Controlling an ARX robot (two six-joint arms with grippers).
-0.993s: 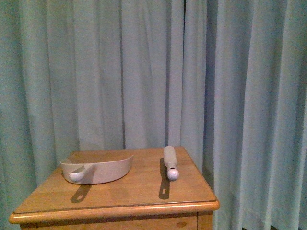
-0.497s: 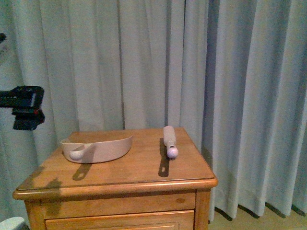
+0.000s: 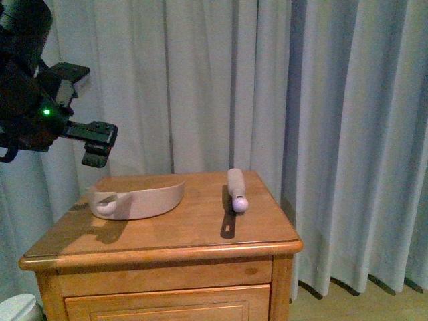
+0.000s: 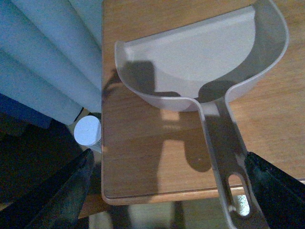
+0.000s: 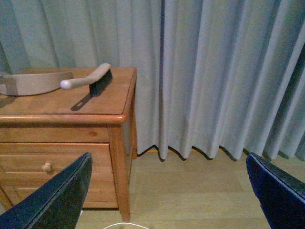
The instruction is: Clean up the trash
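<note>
Left arm (image 3: 23, 100) in the front view: bulky, matte black, with a small green light (image 3: 46, 112) glowing on its side and a pale grey patch (image 3: 81, 75) on an angular bracket (image 3: 63, 69). From the wrists, the left gripper (image 4: 169, 191) and right gripper (image 5: 169, 191) show only dark, blunt, wedge-shaped fingers (image 4: 62, 195) with a faint bluish sheen.

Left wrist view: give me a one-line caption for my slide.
Open left gripper hovers over the beige dustpan on a wooden nightstand, with the curtain alongside.
</note>
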